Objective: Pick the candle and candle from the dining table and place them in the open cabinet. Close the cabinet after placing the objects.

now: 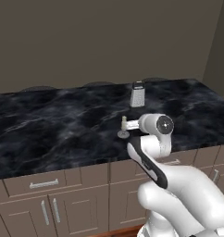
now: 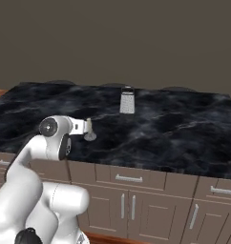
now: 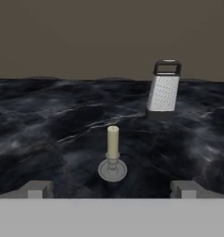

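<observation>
I saw the gripper (image 3: 112, 189) spread wide, empty, facing the candle (image 3: 113, 158) upright on the table (image 3: 49, 134), grater (image 3: 164, 87) beyond.

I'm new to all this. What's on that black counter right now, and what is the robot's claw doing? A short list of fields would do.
surface: dining table, black marble-look top
candle: slim cream candle, upright on a round grey dish base
other item: box grater, standing farther back, apart from the candle
gripper: gripper open, level with the candle, holding nothing
below the top: brown drawers and doors
</observation>
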### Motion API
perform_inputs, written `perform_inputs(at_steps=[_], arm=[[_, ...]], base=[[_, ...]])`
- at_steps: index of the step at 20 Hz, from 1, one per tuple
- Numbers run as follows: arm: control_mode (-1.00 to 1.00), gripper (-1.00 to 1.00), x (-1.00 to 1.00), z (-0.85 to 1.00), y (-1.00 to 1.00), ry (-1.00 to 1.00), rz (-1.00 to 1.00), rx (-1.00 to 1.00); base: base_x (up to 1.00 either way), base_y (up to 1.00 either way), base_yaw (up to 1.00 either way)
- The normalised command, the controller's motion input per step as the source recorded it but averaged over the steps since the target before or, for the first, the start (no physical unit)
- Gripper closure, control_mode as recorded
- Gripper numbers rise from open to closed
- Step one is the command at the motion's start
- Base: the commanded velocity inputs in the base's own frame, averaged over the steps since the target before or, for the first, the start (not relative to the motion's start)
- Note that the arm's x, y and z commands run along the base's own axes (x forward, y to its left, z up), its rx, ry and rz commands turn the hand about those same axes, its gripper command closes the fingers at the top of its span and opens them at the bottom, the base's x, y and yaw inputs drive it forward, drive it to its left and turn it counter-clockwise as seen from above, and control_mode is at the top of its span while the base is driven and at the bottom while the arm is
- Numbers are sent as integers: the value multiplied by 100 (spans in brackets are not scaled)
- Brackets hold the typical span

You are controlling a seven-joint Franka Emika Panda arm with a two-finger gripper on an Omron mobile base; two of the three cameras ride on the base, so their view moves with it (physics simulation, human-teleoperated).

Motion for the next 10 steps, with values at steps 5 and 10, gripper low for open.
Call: perform_inputs(at_steps=[5,10], arm=[[-100,-100,21,-29,0,-13,0,0],[-100,-100,22,-35,0,-9,0,0]], base=[[0,0,0],[0,0,0]])
